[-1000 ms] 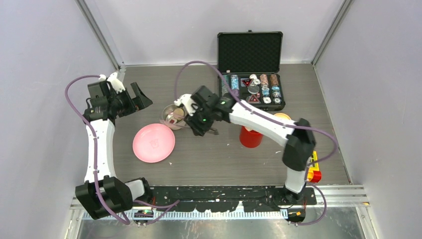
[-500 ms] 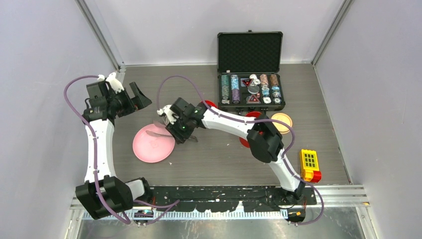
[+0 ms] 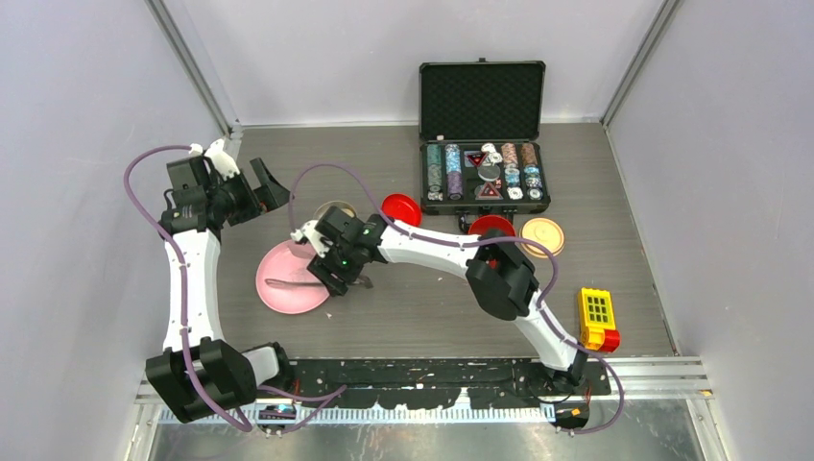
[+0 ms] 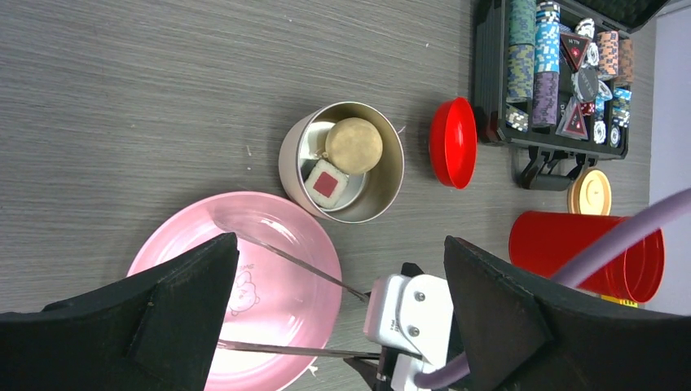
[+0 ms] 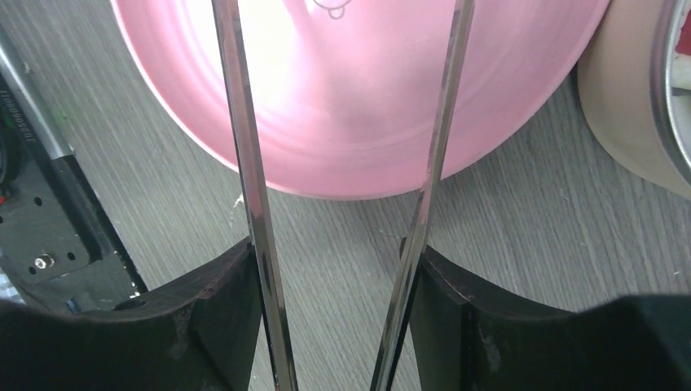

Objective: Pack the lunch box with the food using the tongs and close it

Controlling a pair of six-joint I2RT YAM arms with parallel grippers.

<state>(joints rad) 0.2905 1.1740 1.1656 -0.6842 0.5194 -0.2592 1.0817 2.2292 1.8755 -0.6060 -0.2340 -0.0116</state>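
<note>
right tool [image 5: 330,269]: clamped on the tongs [image 4: 293,262], one slim arm against each finger, the arms splayed in a v.
left tool [image 4: 340,252]: jaws wide apart, holding nothing, hovering at the far left.
tongs axis: runs from the right tool out over the plate [image 3: 278,303], tips toward the robot's left, not toward the bowl.
bowl [image 4: 287,159]: on the bench just past the plate's far rim, near the right tool; a cube [image 4: 326,184] and a round tan piece [image 4: 354,145] lie in it.
canister [image 4: 570,248]: open-topped, well to the right.
lids: red lid [image 4: 453,142] beside the case [image 3: 480,96]; beige lid [image 4: 590,192] beyond the canister.
judgement: the right arm is nearer to the bowl and both lids.
</note>
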